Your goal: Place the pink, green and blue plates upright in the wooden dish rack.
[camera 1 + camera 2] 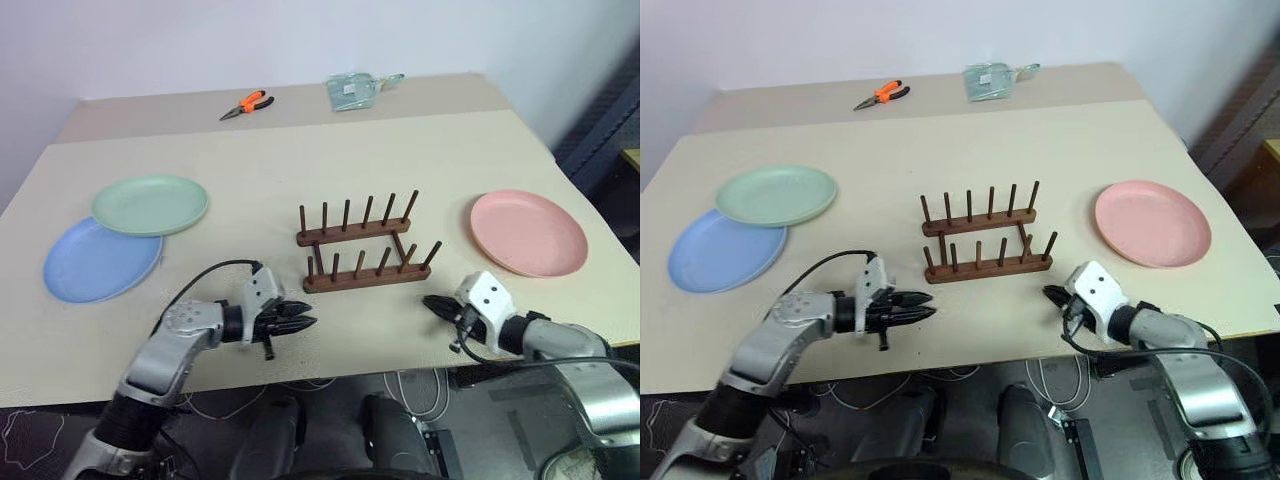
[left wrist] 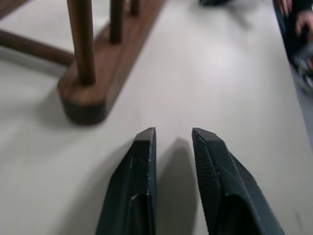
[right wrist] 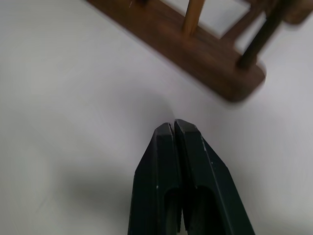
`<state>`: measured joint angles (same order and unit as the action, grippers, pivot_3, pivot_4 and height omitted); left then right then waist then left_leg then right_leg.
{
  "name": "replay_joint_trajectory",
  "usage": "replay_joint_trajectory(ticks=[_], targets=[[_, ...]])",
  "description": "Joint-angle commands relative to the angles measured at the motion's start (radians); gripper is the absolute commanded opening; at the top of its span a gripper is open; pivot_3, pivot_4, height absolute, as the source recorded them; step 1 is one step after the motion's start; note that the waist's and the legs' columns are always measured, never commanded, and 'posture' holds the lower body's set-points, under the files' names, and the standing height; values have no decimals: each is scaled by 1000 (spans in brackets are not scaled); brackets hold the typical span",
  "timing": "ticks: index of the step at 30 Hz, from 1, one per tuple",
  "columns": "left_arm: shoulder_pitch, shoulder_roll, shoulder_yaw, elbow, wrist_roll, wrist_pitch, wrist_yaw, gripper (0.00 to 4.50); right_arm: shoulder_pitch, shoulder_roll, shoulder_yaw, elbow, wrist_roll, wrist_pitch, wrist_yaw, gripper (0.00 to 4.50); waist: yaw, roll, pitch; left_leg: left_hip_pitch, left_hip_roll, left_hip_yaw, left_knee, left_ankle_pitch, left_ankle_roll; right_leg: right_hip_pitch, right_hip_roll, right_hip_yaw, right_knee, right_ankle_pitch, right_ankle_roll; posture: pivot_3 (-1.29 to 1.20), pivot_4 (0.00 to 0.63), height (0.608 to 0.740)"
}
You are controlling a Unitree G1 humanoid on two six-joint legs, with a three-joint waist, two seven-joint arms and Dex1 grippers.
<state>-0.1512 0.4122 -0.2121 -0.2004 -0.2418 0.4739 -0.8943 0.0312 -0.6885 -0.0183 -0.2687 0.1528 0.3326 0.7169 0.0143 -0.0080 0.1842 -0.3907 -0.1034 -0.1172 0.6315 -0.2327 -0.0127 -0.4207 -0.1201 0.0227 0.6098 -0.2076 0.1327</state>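
Presently moving near bench (image 1: pixel 300 200) edge | left gripper (image 1: pixel 306 322) jaws narrowly parted, empty | right gripper (image 1: pixel 432 303) jaws shut, empty | wooden dish rack (image 1: pixel 365 247) central between them, empty | pink plate (image 1: pixel 528 232) flat rightward | green plate (image 1: pixel 150 204) overlapping blue plate (image 1: pixel 95 262) leftward

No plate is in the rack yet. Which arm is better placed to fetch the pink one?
Right. The pink plate lies flat on the robot's right, nearest the right gripper, which holds nothing. The left gripper sits on the near side of the rack, by its left end.
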Motion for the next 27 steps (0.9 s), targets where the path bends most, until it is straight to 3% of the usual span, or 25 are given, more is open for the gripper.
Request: replay_joint_trajectory(ticks=[1,7,13,16,22,27], targets=[[-26,-63,-35,93,101,-5,168,1092,-75,42,65,55,-85,-27,-67,68,0,0,0,0,0,0,0,0,0,0,0,0,0,0,0,0,150,739],[-138,-144,-1,315,176,-91,354,1092,-257,131,140,243,-205,-49,-179,68,-8,-4,-5,5,0,0,0,0,0,4,1,0,1,0,0,0,150,739],[-215,-144,23,458,170,-152,384,1092,-349,165,133,362,-212,-82,-197,68,-13,-5,-5,15,1,0,-3,0,0,13,1,0,0,0,1,0,150,739],[-203,-127,26,452,167,-174,371,1084,-330,128,79,307,-174,-85,-166,871,-20,-5,-6,16,1,0,-4,0,0,13,1,0,0,0,1,0,150,739],[-122,-104,43,262,52,-171,247,1084,-174,-36,-95,70,-164,-40,-132,3777,-29,-4,-5,15,1,0,-4,-4,-1,12,1,0,0,-1,6,0,150,739],[-102,-101,31,142,-24,-131,164,1084,-100,-98,-128,87,-239,9,-182,3777,-24,-6,-4,13,2,0,-2,-6,-1,12,1,0,0,-4,2,0,150,739]])
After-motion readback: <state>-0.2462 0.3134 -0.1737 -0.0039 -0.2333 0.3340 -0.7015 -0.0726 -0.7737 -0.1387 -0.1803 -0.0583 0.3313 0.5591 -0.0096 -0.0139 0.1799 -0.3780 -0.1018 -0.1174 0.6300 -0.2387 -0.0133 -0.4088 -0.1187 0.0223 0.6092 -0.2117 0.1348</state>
